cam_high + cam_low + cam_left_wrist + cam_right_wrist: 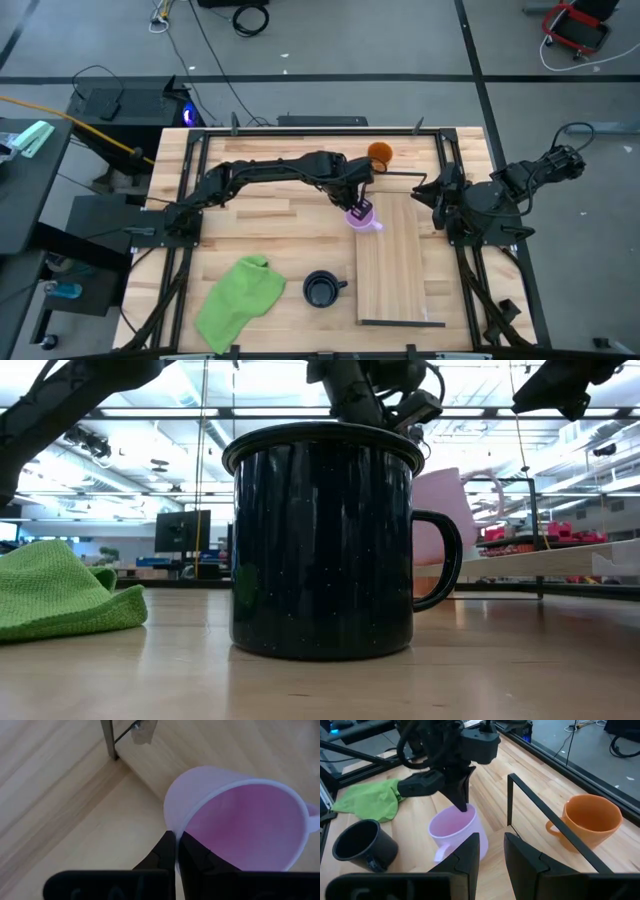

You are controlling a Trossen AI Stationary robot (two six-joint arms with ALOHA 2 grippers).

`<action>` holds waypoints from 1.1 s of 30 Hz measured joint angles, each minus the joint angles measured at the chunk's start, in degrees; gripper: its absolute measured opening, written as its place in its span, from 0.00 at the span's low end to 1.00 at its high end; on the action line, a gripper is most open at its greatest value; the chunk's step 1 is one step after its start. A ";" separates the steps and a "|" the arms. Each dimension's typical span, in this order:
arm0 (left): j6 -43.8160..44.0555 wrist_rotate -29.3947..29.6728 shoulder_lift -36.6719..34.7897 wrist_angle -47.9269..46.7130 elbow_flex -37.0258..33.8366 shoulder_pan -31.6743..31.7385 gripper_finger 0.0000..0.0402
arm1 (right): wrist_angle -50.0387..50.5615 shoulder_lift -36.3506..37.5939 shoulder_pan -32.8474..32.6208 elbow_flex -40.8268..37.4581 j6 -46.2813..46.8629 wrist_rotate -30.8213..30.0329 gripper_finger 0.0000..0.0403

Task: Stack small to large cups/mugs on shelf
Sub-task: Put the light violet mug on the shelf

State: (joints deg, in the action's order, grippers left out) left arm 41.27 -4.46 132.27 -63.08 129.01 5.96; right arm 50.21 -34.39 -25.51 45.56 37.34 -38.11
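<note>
The left pincer (462, 802) is clamped on the rim of the light purple mug (362, 219), one finger inside and one outside (a thin pinch on the wall), holding it at the shelf's (392, 262) far-left corner, right at the board's edge. The orange mug (380, 153) sits beyond the shelf's far wire frame (547, 822); the black mug (321, 289) stands left of the shelf on the counter (270, 225), near the green cloth (241, 300). The right pincer (491, 851) waits with its fingers apart, just right of the shelf. The risk: such a narrow rim hold could let the mug swing or slip, and setting it half over the edge would tip it.
</note>
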 joint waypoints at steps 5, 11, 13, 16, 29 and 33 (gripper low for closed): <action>-0.13 -0.82 0.11 -0.06 0.00 0.02 0.03 | 0.03 -0.02 -0.01 0.00 0.00 0.00 0.24; -1.42 -1.60 0.11 2.19 0.00 0.02 0.03 | 0.07 -0.02 0.00 0.00 0.02 0.02 0.24; -1.42 -2.53 0.11 3.28 0.00 0.02 0.03 | 0.07 -0.02 0.00 0.00 0.02 0.02 0.24; -1.48 -2.88 0.11 3.15 0.00 0.02 0.04 | 0.09 -0.02 -0.01 0.00 0.02 0.02 0.24; -2.10 -1.51 0.11 3.34 0.00 0.37 0.03 | 0.84 -0.02 0.00 -0.02 0.02 0.02 0.24; -2.84 -1.39 0.11 3.42 0.00 0.33 0.03 | 0.84 -0.02 0.01 -0.02 0.02 0.02 0.24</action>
State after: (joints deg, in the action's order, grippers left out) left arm 38.43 -5.85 132.38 -59.66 129.01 6.28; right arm 51.05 -34.41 -25.50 45.54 37.36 -38.09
